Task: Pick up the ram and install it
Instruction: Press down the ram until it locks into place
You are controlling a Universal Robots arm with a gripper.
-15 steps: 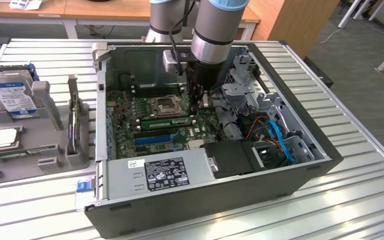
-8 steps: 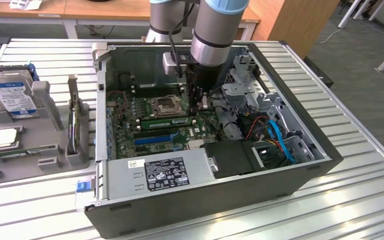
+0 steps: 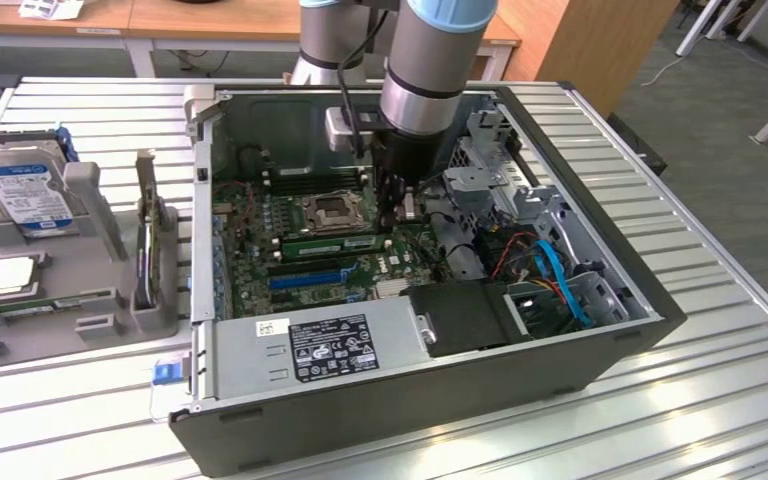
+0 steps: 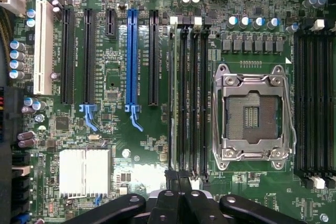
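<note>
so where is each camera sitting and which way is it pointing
Exterior view: sits off the arm, above the table's near edge, looking down at an angle into the open computer case; the robot arm reaches down into the case.
Wrist view: rides on the wrist, looking straight down on the motherboard; the gripper shows, shut.
Both share: the empty CPU socket, the blue expansion slot and a green ram stick standing in a memory slot.

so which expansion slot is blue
The long slot between the short black slot and a long black one; the rest are black or white.
</note>
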